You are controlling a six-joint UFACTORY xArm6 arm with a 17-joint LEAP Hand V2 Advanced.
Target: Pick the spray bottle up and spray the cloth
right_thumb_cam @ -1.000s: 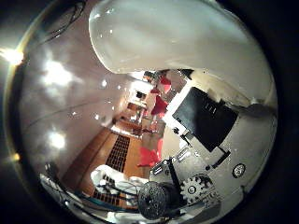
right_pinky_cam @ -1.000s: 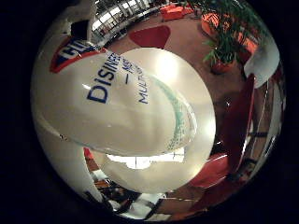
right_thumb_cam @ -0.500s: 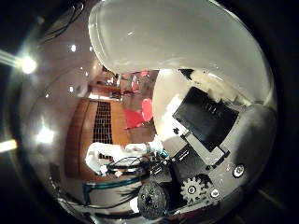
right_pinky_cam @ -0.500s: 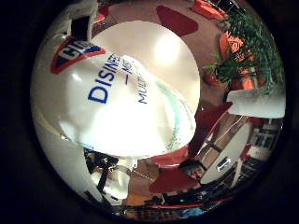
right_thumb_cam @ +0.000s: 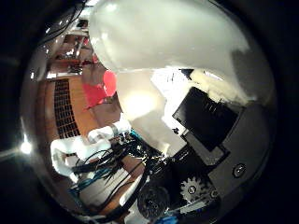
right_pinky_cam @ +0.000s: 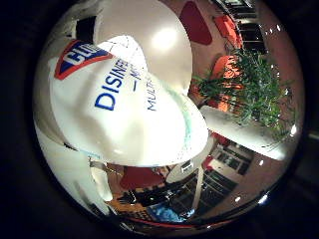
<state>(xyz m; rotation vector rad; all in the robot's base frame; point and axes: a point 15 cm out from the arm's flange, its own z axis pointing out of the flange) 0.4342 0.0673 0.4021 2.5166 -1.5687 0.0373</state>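
The white spray bottle (right_pinky_cam: 124, 114), with blue lettering and a red and blue badge, fills most of the little finger side view and lies close against the palm. Its smooth white body (right_thumb_cam: 163, 37) also covers the upper part of the thumb side view. My right hand (right_thumb_cam: 215, 135) is shut on the bottle, with black and white fingers and a geared part curled beside it. The bottle is off the round white table (right_pinky_cam: 164, 35), which lies behind it. A white cloth shows on the table in both views.
A green potted plant (right_pinky_cam: 254, 84) and red seats (right_pinky_cam: 197, 22) stand on the brown floor past the table. The white arm (right_thumb_cam: 84, 144) reaches in beside the table's top (right_thumb_cam: 140, 107). A red chair (right_thumb_cam: 100, 88) stands farther off.
The room behind the bottle has swung round in both views while the bottle stays fixed against the palm: the hand has turned and moved, carrying the bottle.
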